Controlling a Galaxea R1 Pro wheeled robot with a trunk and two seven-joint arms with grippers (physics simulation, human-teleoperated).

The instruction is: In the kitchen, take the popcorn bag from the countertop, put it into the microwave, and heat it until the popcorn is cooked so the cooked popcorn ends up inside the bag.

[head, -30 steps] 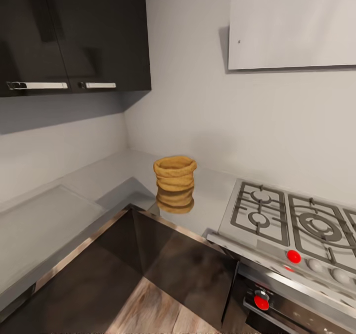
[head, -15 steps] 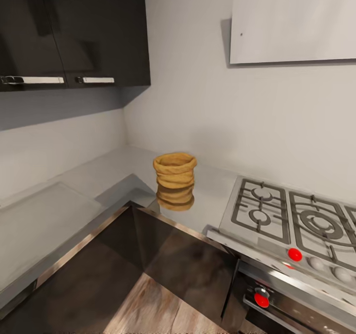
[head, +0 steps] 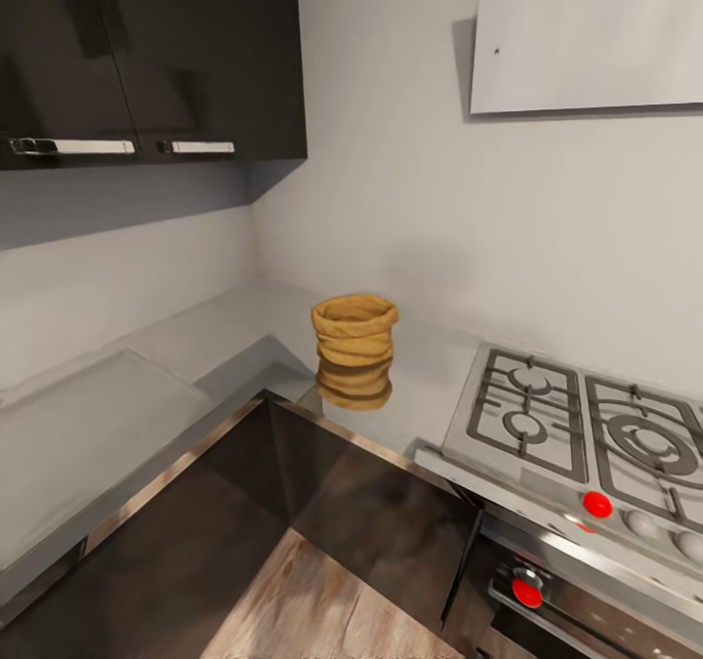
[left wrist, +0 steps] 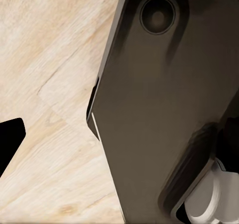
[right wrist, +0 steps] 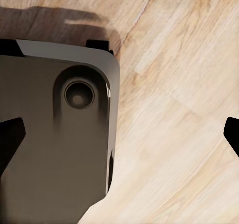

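Popcorn bag (head: 354, 337): sitting upright on the grey worktop (head: 244, 337), near the gas hob (head: 586, 425). I am seeing both claws' fingertips hanging wide apart above wooden floor (right wrist: 189, 84)

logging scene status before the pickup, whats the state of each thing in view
tan crumpled paper popcorn bag: upright, open-topped, on the grey steel countertop
dark upper wall cabinets: doors closed
steel gas hob: no flame visible
left gripper: black fingertip over wooden floor
right gripper: open, fingertips apart
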